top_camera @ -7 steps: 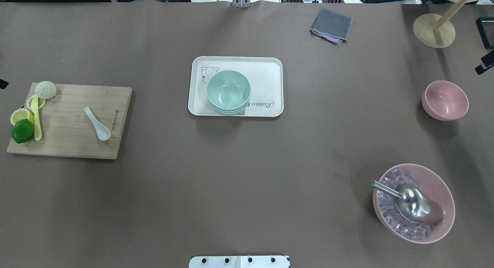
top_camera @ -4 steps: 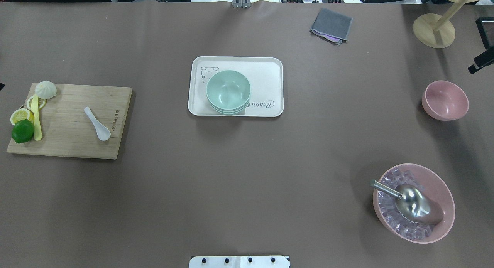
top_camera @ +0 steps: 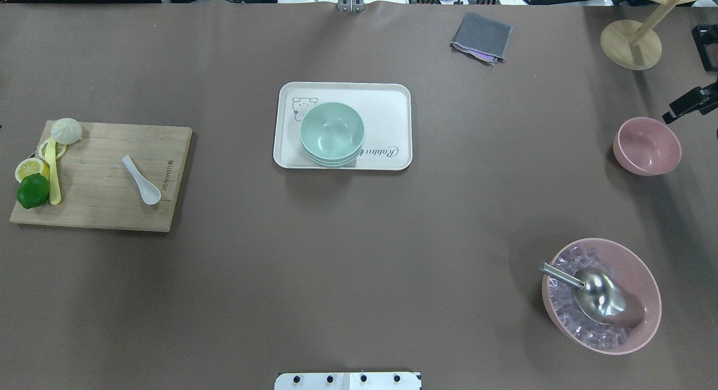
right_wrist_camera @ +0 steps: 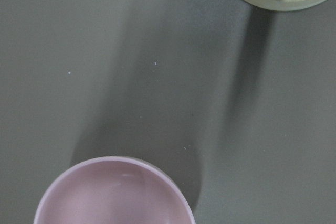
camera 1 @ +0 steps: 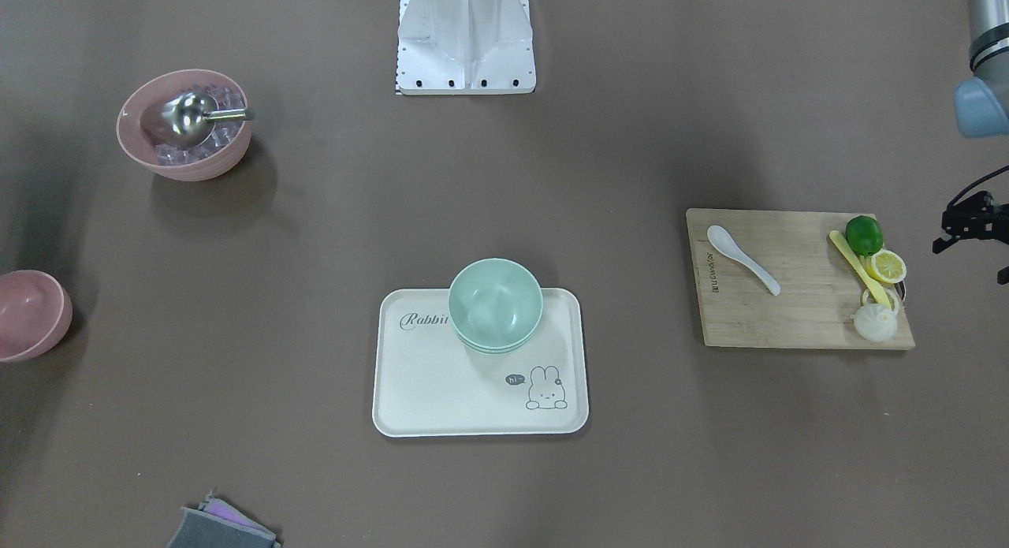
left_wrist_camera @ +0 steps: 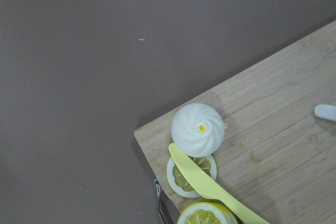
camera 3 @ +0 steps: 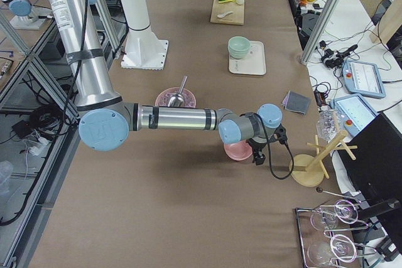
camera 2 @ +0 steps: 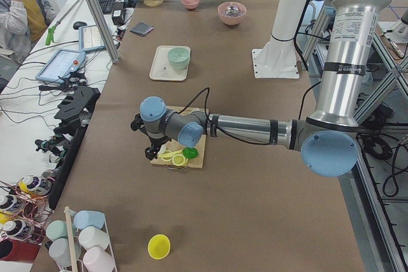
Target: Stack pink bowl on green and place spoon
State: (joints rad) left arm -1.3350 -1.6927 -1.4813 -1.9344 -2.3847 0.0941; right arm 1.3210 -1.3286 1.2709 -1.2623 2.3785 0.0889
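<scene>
Brown tabletop (top_camera: 392, 266) bears a small round pink plastic bowl (top_camera: 647, 146), probably light and slick, so pinch its rim; right gripper (top_camera: 680, 108) wide open.

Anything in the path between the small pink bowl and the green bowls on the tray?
Nothing. In the overhead view, only bare brown table and the rim of the tray separate the small pink bowl from the green bowls.

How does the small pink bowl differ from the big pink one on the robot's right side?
The small pink bowl is empty; the large pink bowl holds ice cubes and a metal scoop. The small pink bowl is narrower than the large pink bowl, and sits farther from the robot's base. Both are pink, round, open side up on the table.
</scene>
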